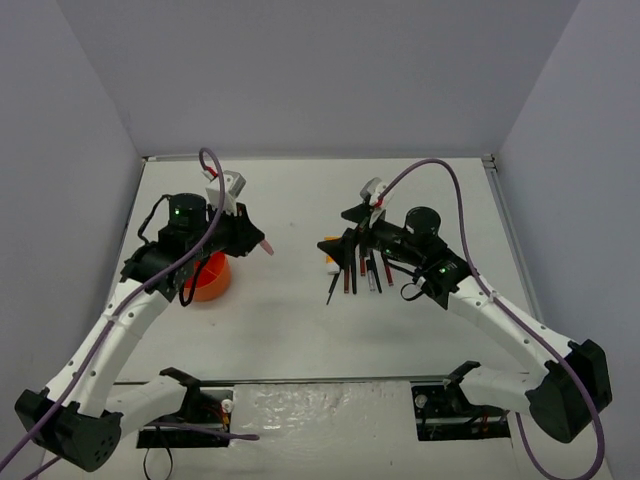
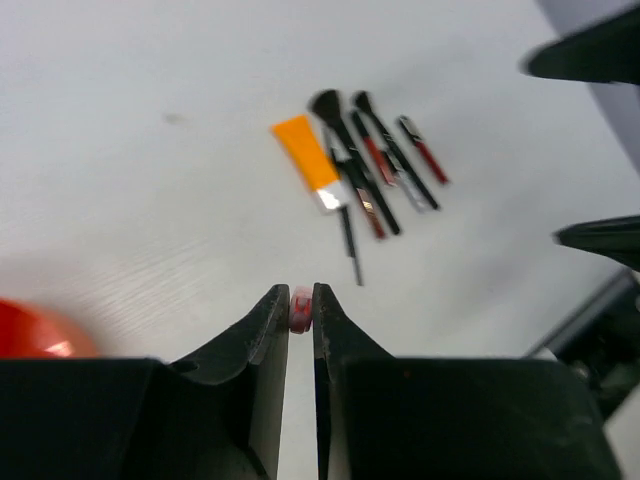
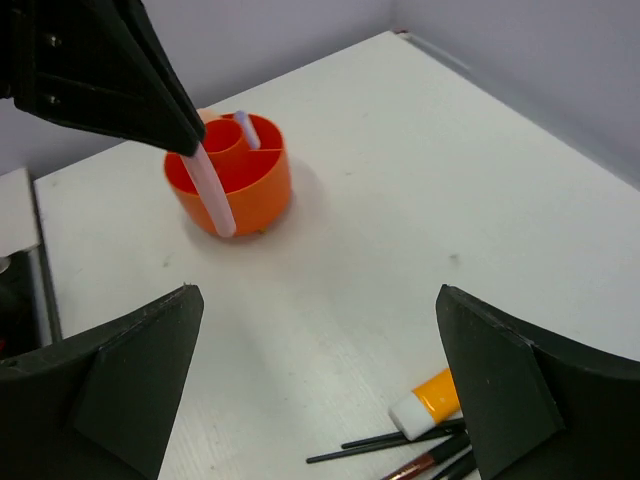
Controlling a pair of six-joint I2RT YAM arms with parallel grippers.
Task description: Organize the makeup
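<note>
Pinching a thin pale pink stick (image 3: 212, 190) by its upper end, the left claw (image 2: 300, 296) had its jaws drawn narrow around it. The stick slanted down beside the orange tub (image 3: 230, 185) at the left of the table (image 1: 300, 320). It was possibly a pencil or a liner, though the blur kept that unclear. I could not tell whether its tip was over the tub or just short of the rim.

That was the main risk. With so little of the stick gripped, it might have swung or slipped in the jaws. A slanted tip could also have caught the rim or a divider and pushed the tub aside. A lilac stick (image 3: 247, 130) stood in one compartment and could have blocked the way.

The right claw (image 3: 318, 300) was spread wide and held nothing. It sat over the rest of the makeup, which lay right of centre. There the orange-white tube (image 2: 308, 160) and black brushes (image 2: 345, 150) lay close together, several of them touching. Coming down with the jaws that wide might have gathered two brushes at once or scattered the row. Both arms also reached toward the middle, so careless crossing could have knocked the stick loose.
</note>
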